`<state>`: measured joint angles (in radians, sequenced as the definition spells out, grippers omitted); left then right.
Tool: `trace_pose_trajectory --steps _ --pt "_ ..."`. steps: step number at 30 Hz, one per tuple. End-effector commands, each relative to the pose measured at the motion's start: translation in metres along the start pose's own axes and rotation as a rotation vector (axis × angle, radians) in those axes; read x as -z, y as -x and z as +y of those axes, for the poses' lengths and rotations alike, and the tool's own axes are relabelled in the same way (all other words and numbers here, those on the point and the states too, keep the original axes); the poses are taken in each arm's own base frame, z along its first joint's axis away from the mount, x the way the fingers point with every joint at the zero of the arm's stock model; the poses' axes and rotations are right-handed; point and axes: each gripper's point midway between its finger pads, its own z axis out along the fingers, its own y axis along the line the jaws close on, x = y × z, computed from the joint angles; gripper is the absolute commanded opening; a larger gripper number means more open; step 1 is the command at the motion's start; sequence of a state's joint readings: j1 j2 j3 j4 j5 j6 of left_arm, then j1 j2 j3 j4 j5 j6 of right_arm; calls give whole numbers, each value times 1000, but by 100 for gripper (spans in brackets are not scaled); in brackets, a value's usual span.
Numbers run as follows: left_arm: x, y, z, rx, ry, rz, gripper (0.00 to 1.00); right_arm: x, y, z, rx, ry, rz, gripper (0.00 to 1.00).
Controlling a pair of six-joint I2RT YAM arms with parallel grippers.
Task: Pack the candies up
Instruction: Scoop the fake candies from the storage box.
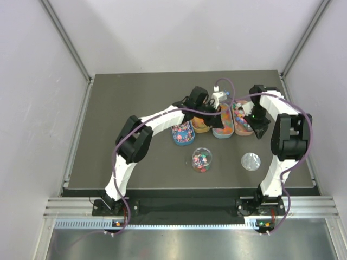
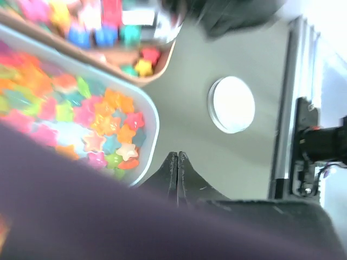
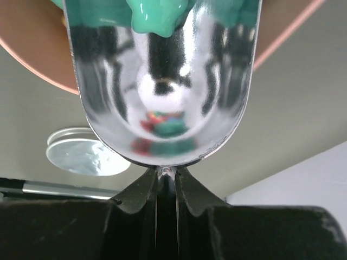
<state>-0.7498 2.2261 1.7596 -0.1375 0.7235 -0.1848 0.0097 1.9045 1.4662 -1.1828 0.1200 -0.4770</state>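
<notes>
Judging progress, I saw the cup (image 1: pixel 193 157) part-filled with candies (image 1: pixel 202 161), lid (image 1: pixel 250 161) off beside it. Farther, my right end effector (image 3: pixel 166 173) gripped the scoop (image 3: pixel 165 81) at full trays (image 2: pixel 155 122); my left end effector (image 2: pixel 178 157) sat closed, empty.

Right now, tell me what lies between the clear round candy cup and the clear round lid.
Top view: only bare dark tabletop between the clear round candy cup and the clear round lid.
</notes>
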Motion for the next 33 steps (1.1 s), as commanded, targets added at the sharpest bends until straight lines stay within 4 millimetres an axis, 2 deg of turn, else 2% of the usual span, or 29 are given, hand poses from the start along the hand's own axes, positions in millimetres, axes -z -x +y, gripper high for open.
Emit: trace_pose_trajectory --steps 1,4,7,9,11,12,13,15,16,17,18,19,20,21,22,24,28,33 --pt "60 84 -39 -124 -27 -181 1 0 8 7 -15 -11 -35 0" --pt "86 96 -32 -136 15 -219 1 -9 15 11 -23 2 -40 0" --pt "97 101 -21 -129 44 -245 1 -14 22 11 -18 0 -40 0" --pt "94 106 -9 -132 53 -271 3 -14 25 8 -20 -10 -42 0" --pt "82 109 16 -131 78 -277 12 -16 25 6 -21 -21 -37 0" --pt "76 110 26 -118 84 -282 14 -17 23 6 -15 -23 -28 0" --pt "63 112 44 -110 84 -284 14 -17 22 6 -11 -26 -27 0" --pt "48 118 60 -81 70 -292 17 -18 18 8 -8 -24 -18 0" --pt "34 124 77 -84 60 -304 18 -19 18 8 -8 -27 -16 0" --pt "27 128 84 -89 59 -314 18 -19 17 8 -6 -27 -14 0" --pt "28 150 85 -129 68 -379 21 -21 16 8 -7 -25 -9 0" --pt "14 139 104 -114 84 -375 22 -19 16 10 -6 -25 -13 0" --pt "10 140 111 -116 98 -391 21 -18 16 10 -5 -26 -15 0" --pt "11 153 111 -136 110 -426 21 -18 15 10 -5 -27 -17 0" --pt "2 143 125 -121 118 -421 20 -16 15 11 -3 -30 -19 0" --pt "-1 149 128 -129 116 -451 20 -15 13 12 1 -30 -16 0" --pt "-13 147 137 -130 133 -487 24 -10 9 15 6 -37 -24 0" --pt "-27 150 128 -151 117 -521 26 -9 3 25 27 -34 -28 0"
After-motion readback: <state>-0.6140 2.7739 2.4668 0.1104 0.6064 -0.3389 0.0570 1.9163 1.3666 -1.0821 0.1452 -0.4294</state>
